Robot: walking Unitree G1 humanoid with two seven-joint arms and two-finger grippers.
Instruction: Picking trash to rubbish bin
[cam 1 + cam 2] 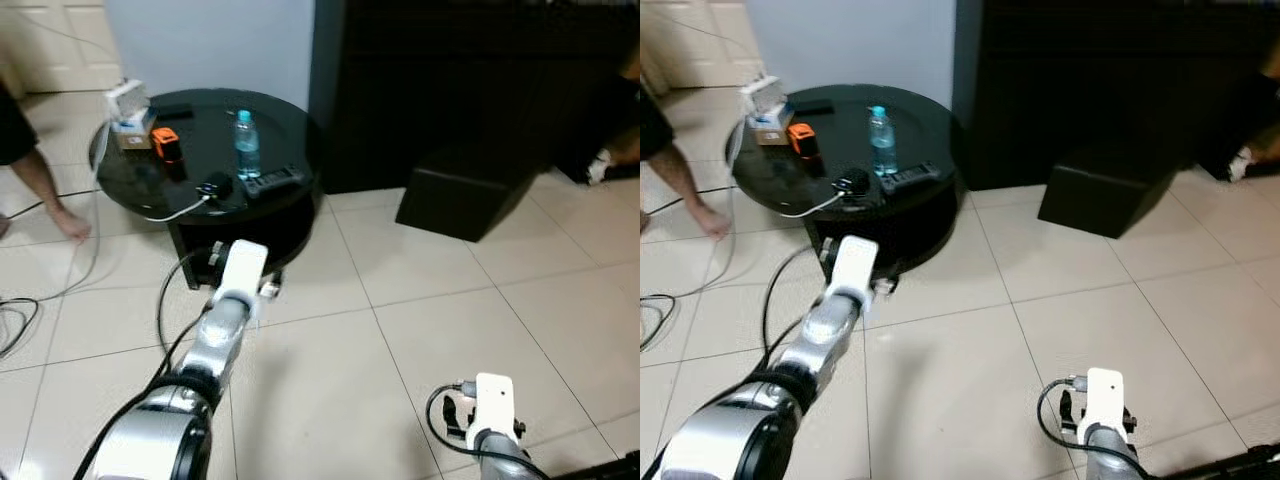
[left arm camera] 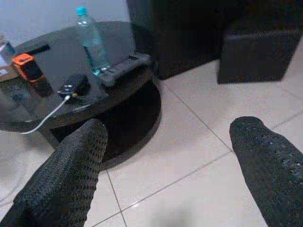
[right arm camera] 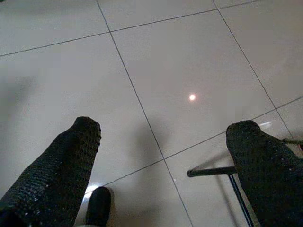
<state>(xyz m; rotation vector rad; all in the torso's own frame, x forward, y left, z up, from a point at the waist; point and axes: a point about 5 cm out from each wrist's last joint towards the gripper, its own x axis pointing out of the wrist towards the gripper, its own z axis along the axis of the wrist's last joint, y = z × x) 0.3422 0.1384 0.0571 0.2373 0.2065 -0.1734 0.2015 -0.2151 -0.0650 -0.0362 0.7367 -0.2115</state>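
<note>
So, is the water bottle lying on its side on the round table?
No, the water bottle stands upright on the round black table.

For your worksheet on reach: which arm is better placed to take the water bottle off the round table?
Likely left: its open tool points at the water bottle on the round table; the right tool faces floor tiles.

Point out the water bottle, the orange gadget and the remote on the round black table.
water bottle (image 1: 247,145), left eye view, on its clear body below the blue cap.
orange gadget (image 1: 165,143), left eye view, on its orange top face.
remote (image 2: 124,68), left wrist view, on the middle of its dark body.
</note>
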